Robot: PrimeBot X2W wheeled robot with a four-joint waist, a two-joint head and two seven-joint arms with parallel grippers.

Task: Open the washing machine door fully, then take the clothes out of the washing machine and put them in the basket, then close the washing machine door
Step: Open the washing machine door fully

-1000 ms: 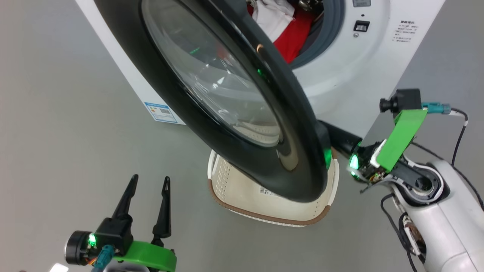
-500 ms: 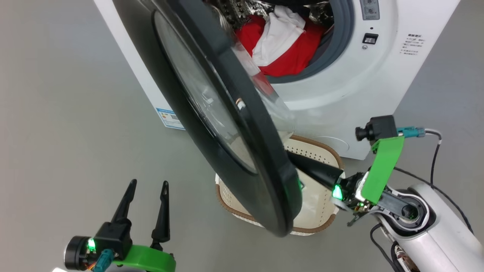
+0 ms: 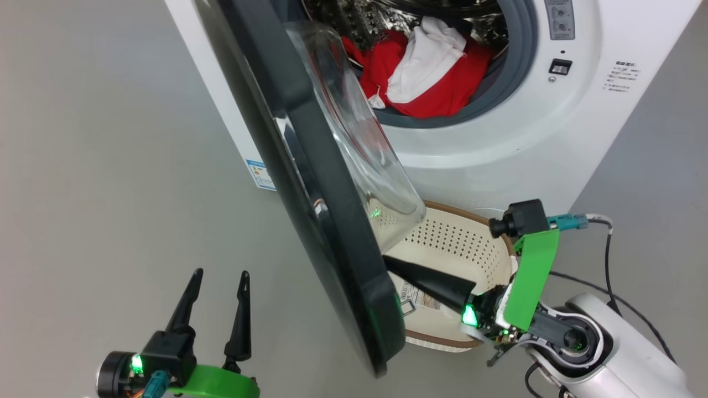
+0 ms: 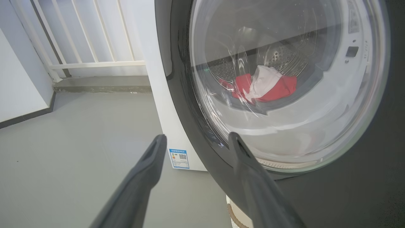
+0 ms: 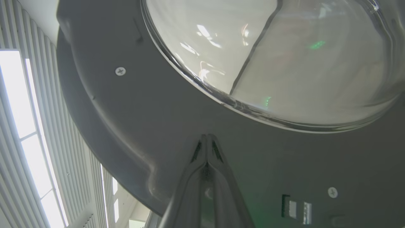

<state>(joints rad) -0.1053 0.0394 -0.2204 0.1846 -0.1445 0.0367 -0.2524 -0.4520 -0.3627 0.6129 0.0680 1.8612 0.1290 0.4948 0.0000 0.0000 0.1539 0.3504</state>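
The washing machine door stands swung out, nearly edge-on, its glass bowl facing the drum. My right gripper is shut, its tips pressed against the door's inner grey face just below the glass. Red and white clothes lie in the drum of the white washing machine. The cream basket sits on the floor under the opening. My left gripper hangs open at the lower left, empty, facing the door's outer side.
Grey floor spreads to the left of the machine. A white railing and a wall stand behind it in the left wrist view. A black cable trails from my right wrist.
The door has swung further open toward the left, with my shut right gripper following against its inner face. The head camera has also shifted. My left gripper has moved only slightly.
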